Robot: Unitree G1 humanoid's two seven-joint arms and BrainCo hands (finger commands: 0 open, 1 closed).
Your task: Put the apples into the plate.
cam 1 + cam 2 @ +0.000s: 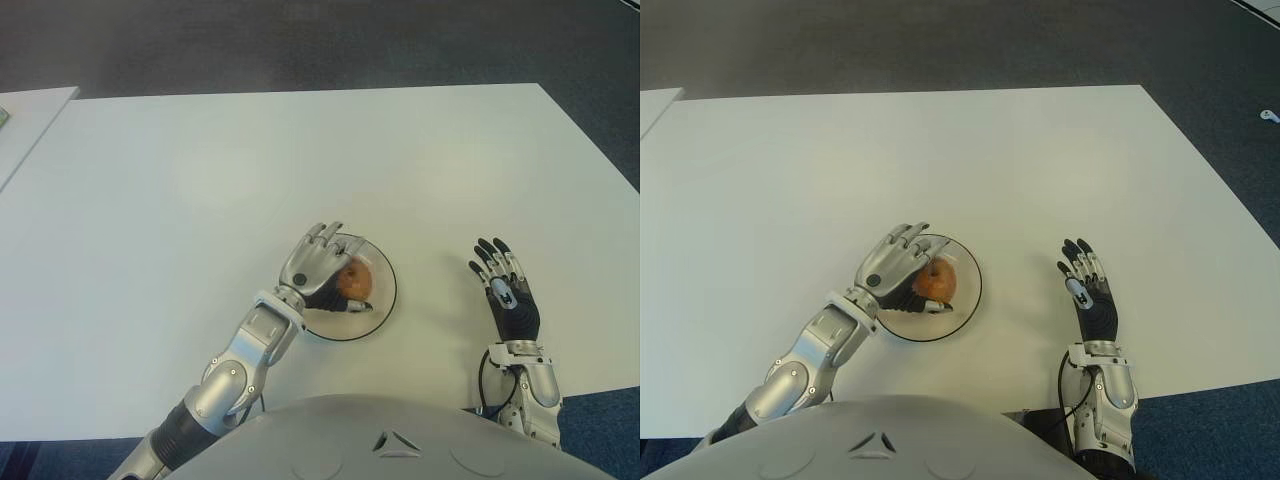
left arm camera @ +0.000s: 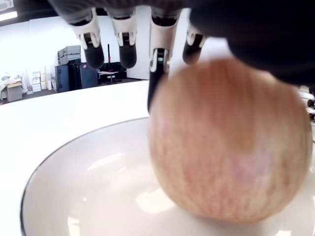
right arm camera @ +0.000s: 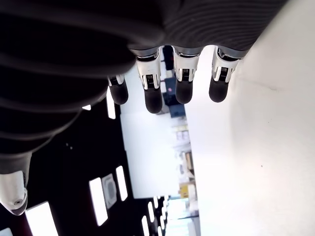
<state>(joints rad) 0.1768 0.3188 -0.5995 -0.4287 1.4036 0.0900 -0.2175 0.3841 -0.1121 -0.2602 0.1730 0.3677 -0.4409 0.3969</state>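
Where round, glossy plate point(image 1: 385, 300): streaked apple point(image 1: 355, 281)

The white table point(image 1: 200, 200) is bare on nearly all its surface, so a hand can pass freely over the far half and both sides. Only the plate point(image 1: 385, 300) near the front edge stands in the way, with an apple point(image 1: 356, 281) inside and the left hand point(image 1: 312, 265) over its left part. The right hand point(image 1: 508, 290), fingers spread, occupies the front right; the gap between it and the plate is free.

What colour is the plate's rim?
Dark, a thin line round the white plate; clearest in the left wrist view.
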